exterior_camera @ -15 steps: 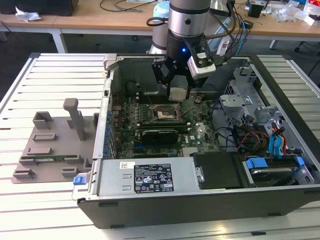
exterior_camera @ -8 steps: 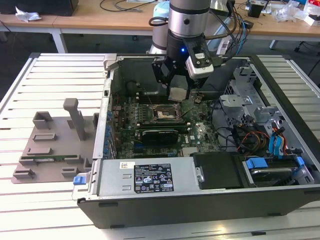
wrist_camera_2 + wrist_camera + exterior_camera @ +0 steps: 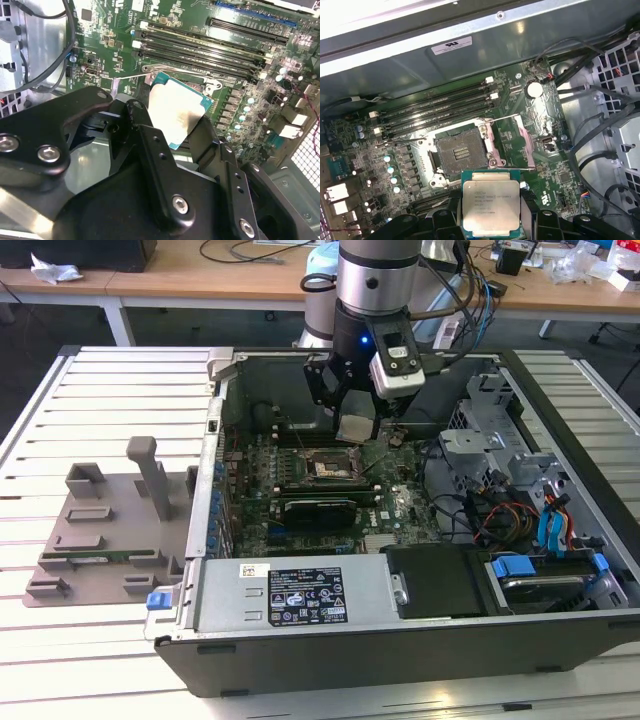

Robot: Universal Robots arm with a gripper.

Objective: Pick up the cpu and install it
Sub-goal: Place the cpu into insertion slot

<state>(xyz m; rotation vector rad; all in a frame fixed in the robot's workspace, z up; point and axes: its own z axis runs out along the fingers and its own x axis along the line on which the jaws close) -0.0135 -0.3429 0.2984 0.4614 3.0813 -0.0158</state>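
Note:
The cpu (image 3: 491,205), a flat square chip with a silver top and a green rim, is clamped by its edges in my gripper (image 3: 491,222). In the second wrist view the cpu (image 3: 177,110) sits tilted between the black fingers (image 3: 142,130). In the exterior view the gripper (image 3: 360,428) hangs inside the open computer case, a little above the motherboard (image 3: 385,502). The black socket (image 3: 460,152) is open, with bare contacts and its metal frame (image 3: 526,145) swung aside. The cpu hovers just beside the socket (image 3: 325,468), not touching it.
Memory slots (image 3: 437,112) run along one side of the socket. A drive cage with cables (image 3: 500,455) is on the exterior view's right. A grey plastic tray (image 3: 100,530) lies on the slatted table at the exterior view's left. Case walls (image 3: 300,615) ring the board.

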